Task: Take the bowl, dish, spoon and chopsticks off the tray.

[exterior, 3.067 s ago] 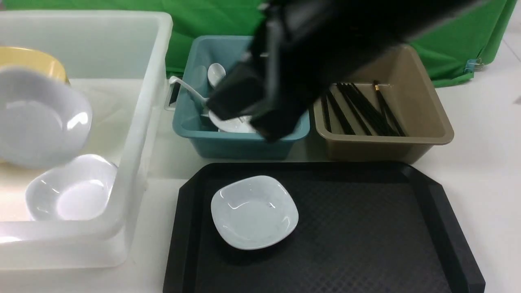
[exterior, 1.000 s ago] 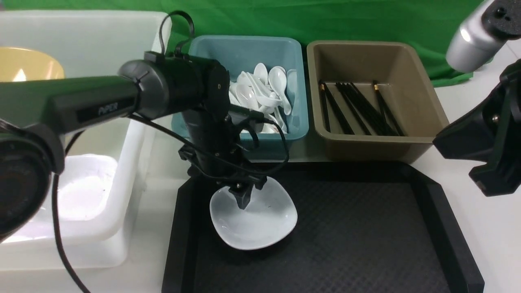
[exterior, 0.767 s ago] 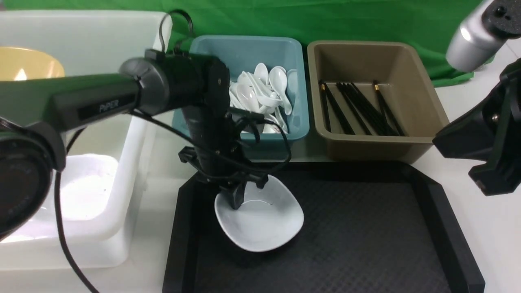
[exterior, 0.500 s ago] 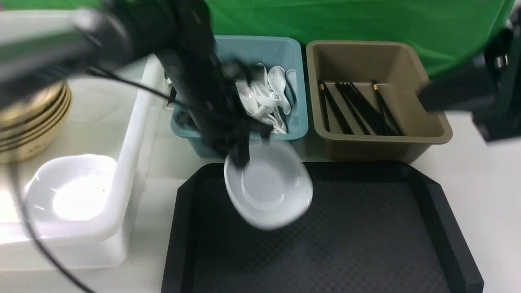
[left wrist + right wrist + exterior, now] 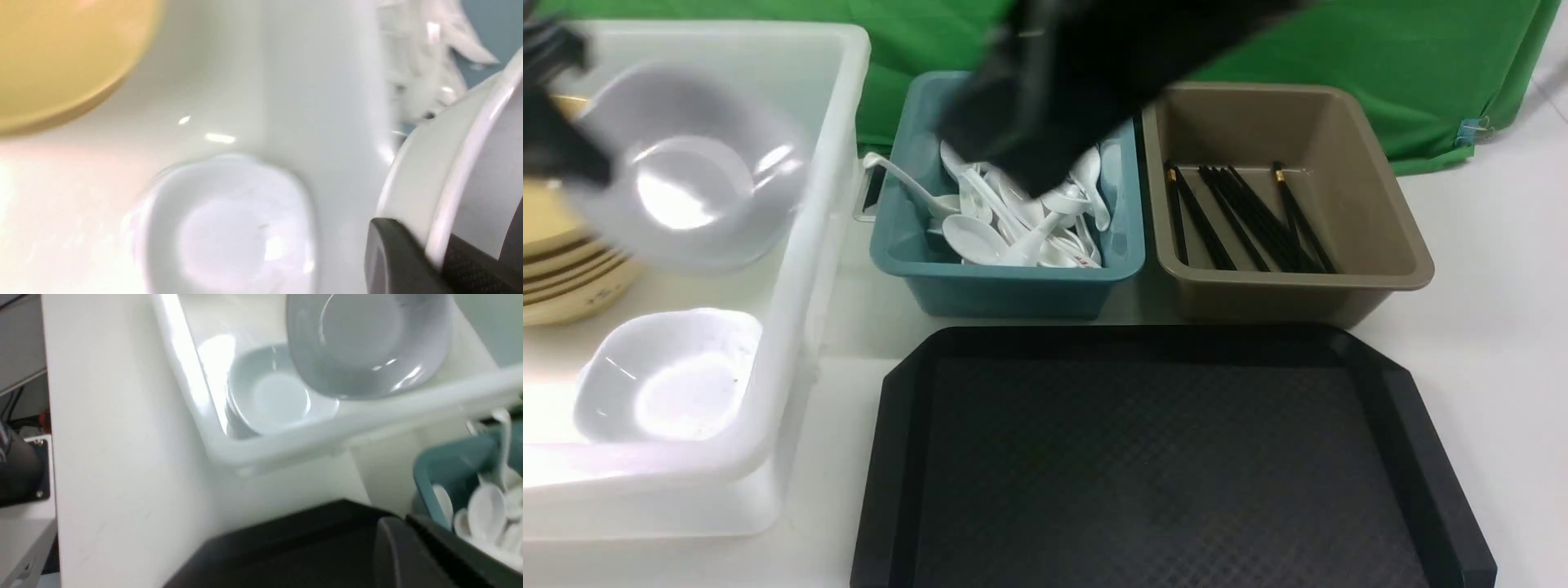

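Note:
The black tray (image 5: 1160, 457) lies bare in front of me. My left gripper (image 5: 437, 261) is shut on the rim of a white dish (image 5: 686, 171), which hangs tilted and blurred over the white bin (image 5: 809, 245); the same dish (image 5: 367, 343) shows in the right wrist view. Yellow bowls (image 5: 556, 278) are stacked inside that bin beside another white dish (image 5: 670, 384). White spoons (image 5: 1021, 220) fill the blue bin (image 5: 1005, 286). Black chopsticks (image 5: 1241, 216) lie in the brown bin (image 5: 1298, 286). My right gripper (image 5: 404, 535) is shut on nothing, near the tray's corner and the blue bin.
My right arm (image 5: 1078, 90) is a dark blur across the top of the front view, above the blue bin. The blue and brown bins stand side by side just behind the tray. White tabletop (image 5: 1494, 327) lies to the tray's right.
My left gripper closed on the dish's rim, lifted it off the tray and carried it left over the white bin. My right arm swung in from the right across the blue bin.

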Tool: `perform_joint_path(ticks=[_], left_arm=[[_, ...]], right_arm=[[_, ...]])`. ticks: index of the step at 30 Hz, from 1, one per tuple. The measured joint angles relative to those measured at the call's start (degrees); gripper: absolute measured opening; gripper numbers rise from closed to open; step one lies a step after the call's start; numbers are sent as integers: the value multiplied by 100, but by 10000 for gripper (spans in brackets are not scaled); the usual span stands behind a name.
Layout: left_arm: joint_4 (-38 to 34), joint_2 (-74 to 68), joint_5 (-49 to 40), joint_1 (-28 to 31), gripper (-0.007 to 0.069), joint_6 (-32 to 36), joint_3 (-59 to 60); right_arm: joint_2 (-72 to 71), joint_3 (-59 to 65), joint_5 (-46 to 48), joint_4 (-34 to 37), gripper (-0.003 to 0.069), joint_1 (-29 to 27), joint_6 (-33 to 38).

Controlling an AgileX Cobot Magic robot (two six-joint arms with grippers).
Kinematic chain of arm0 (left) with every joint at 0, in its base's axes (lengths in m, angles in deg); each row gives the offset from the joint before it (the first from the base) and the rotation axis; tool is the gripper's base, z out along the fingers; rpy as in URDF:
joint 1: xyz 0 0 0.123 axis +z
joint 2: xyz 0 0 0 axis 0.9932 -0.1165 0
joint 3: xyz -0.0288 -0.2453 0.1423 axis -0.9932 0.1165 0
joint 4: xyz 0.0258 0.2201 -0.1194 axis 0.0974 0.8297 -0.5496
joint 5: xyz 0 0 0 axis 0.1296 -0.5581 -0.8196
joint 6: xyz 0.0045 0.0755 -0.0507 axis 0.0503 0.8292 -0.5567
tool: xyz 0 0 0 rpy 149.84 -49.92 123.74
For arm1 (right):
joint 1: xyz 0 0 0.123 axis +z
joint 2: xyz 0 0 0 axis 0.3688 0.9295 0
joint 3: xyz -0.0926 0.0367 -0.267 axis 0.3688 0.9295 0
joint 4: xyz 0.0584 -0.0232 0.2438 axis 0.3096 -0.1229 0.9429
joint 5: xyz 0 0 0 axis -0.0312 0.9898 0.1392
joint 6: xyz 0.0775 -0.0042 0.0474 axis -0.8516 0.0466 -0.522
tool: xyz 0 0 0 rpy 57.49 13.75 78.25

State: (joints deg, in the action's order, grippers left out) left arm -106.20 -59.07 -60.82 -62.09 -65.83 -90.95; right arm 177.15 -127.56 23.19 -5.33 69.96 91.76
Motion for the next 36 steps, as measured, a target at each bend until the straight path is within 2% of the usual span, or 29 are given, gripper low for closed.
perform_joint_path(ticks=[4, 7, 10, 13, 14, 17, 20, 21, 23, 25, 26, 28, 30, 31, 32, 33, 34, 36], left_arm=[[-149, 19, 423, 525, 13, 197, 1134], [-321, 11, 818, 578, 16, 428, 1780], [-624, 0, 1286, 578, 55, 760, 2171], [-694, -3, 1616, 578, 184, 930, 2348], [-694, -3, 1616, 578, 184, 930, 2348], [-522, -3, 1528, 578, 351, 935, 2281], [-128, 50, 1117, 578, 452, 790, 1985], [309, 146, 847, 578, 491, 423, 1678], [810, 318, 471, 578, 505, 48, 1290], [1011, 550, 220, 558, 474, -113, 906], [937, 681, 170, 492, 435, -42, 794], [606, 932, 152, 155, 307, 312, 708], [175, 1232, 146, -447, 139, 803, 710], [148, 1259, 146, -520, 125, 803, 710], [43, 1419, 195, -1031, 62, 996, 710], [9, 1500, 221, -1179, 43, 1041, 710], [-43, 1711, 431, -1774, 14, 1131, 724], [-62, 1991, 684, -2263, -1, 1193, 797]], right_arm=[[417, -343, 15, -20, 8, 135, 14], [618, -397, 45, -25, 8, 187, 33], [692, -397, 62, -32, 8, 192, 45], [700, -409, 57, -51, 8, 192, 45], [700, -414, 57, -56, 8, 192, 45], [700, -433, 142, -62, 8, 192, 45], [700, -492, 308, -172, 8, 192, 29], [700, -559, 446, -316, 8, 192, -27], [679, -686, 552, -680, 8, 186, -227], [561, -743, 567, -1140, 8, 144, -544], [432, -736, 571, -1410, 8, 83, -716], [167, -674, 573, -1769, 8, -52, -964], [-383, -432, 566, -2156, 8, -362, -1270], [-445, -361, 566, -2204, 8, -397, -1315], [-919, -101, 531, -2308, 8, -671, -1440], [-1071, 2, 515, -2334, 8, -755, -1469], [-1643, 437, 329, -2420, 8, -1053, -1583], [-2259, 994, -23, -2493, 8, -1343, -1628]])
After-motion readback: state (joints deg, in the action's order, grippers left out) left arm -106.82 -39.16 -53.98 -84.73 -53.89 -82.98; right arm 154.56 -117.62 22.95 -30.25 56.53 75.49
